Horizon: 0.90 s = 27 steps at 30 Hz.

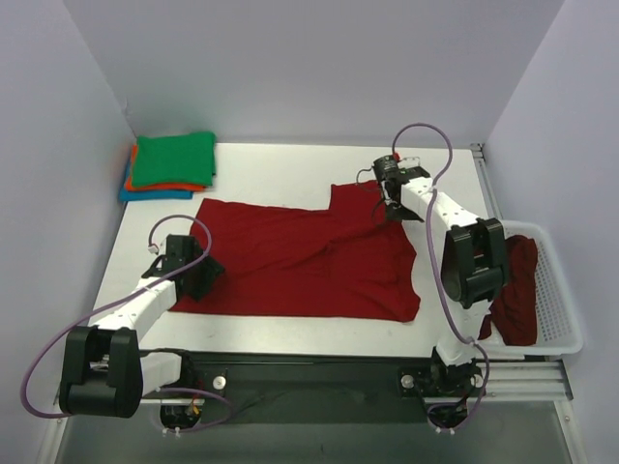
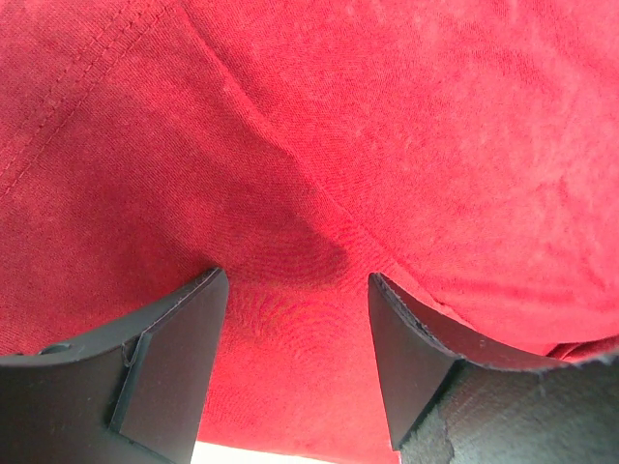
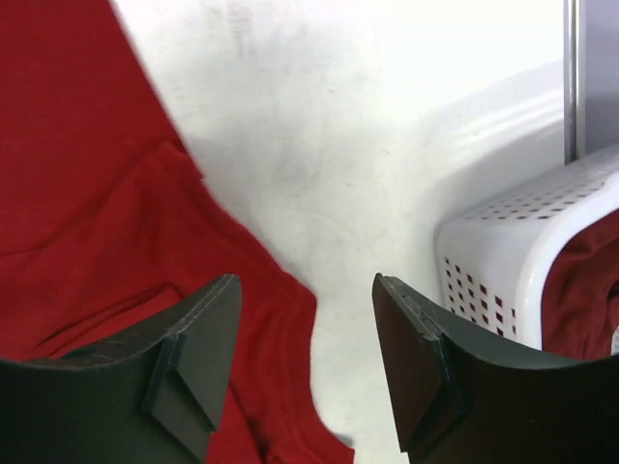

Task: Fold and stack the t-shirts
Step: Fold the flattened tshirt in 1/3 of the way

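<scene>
Dark red t-shirt [image 1: 300, 261] spread flat on the table [image 1: 280, 169], 3 folded shirts [image 1: 172, 164] stacked at its far-left corner. Left gripper [image 2: 295, 280] wide, empty, over the shirt's left edge. Right gripper [image 3: 305, 285] wide, empty, over its far-right sleeve.

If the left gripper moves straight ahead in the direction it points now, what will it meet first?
Most likely the dark red t-shirt: its cloth fills the whole view ahead of the left gripper, between the open jaws. How near the cloth is, I cannot tell.

Red t-shirt [image 1: 290, 261] spread flat; folded stack [image 1: 172, 162] far-left
</scene>
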Each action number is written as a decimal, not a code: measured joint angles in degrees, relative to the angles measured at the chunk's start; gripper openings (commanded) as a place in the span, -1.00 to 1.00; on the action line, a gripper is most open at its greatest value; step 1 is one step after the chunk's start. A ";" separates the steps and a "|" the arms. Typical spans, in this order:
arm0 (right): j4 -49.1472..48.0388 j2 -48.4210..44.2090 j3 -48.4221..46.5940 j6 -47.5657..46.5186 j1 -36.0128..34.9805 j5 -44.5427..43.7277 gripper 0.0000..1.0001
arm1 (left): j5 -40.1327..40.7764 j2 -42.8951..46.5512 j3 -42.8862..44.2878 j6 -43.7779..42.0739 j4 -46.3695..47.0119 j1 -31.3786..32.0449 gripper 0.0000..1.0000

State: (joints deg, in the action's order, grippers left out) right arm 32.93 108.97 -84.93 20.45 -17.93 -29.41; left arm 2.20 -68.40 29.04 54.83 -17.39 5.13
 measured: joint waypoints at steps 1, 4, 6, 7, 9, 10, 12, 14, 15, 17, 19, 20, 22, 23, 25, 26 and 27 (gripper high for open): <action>0.31 0.00 0.24 0.11 0.57 0.09 0.13 | 0.00 -0.04 0.04 -0.02 -0.02 0.00 0.43; 0.83 -0.11 1.11 1.31 2.49 1.40 0.10 | -0.04 -0.09 0.09 -0.07 -0.04 0.00 0.43; 0.98 -0.85 2.16 2.86 3.89 3.82 0.10 | -0.07 -0.09 0.09 -0.11 -0.04 0.00 0.43; 0.68 -1.75 3.04 3.61 4.17 5.68 0.09 | -0.09 -0.11 0.09 -0.11 -0.04 0.00 0.43; 0.31 -4.83 5.57 5.62 4.22 9.64 0.08 | -0.09 -0.11 0.09 -0.11 -0.04 0.00 0.43; -0.42 -6.84 7.26 6.62 4.02 11.78 0.08 | -0.07 -0.09 0.09 -0.11 -0.04 -0.02 0.43; -3.08 -11.82 12.17 9.25 3.34 16.35 0.08 | -0.09 -0.09 0.09 -0.09 -0.04 -0.04 0.43; -6.12 -16.87 18.03 11.74 1.84 19.91 0.08 | -0.11 -0.04 0.09 -0.04 -0.04 -0.04 0.43; -7.52 -19.45 21.59 13.22 0.57 21.59 0.08 | -0.11 -0.02 0.09 -0.04 -0.04 -0.04 0.43; -9.55 -22.71 26.80 15.74 -1.64 23.96 0.08 | -0.09 0.04 0.07 -0.02 -0.07 -0.04 0.43; -11.91 -25.07 31.87 18.53 -4.09 25.83 0.08 | -0.09 0.22 -0.09 0.02 0.02 -0.04 0.43; -12.83 -25.94 34.14 19.91 -5.27 26.51 0.08 | -0.07 0.37 -0.22 0.07 0.07 -0.04 0.43; -14.38 -27.50 38.53 22.77 -7.50 26.95 0.09 | -0.04 0.70 -0.46 0.22 0.15 -0.04 0.43; -14.80 -28.28 40.33 24.11 -8.44 27.06 0.09 | -0.02 0.83 -0.59 0.28 0.26 -0.04 0.43; -15.91 -30.01 43.54 26.58 -9.62 27.06 0.10 | 0.09 1.09 -0.76 0.39 0.35 -0.04 0.43; -16.28 -30.88 44.94 27.74 -9.84 26.97 0.10 | 0.13 1.20 -0.85 0.46 0.42 -0.04 0.43; -16.55 -31.67 46.18 28.68 -9.88 26.82 0.11 | 0.17 1.33 -0.94 0.50 0.46 -0.04 0.43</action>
State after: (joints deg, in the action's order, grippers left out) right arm 16.38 77.30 -38.74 49.12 -27.81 -2.59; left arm 2.37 -67.07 28.10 55.33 -16.93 5.08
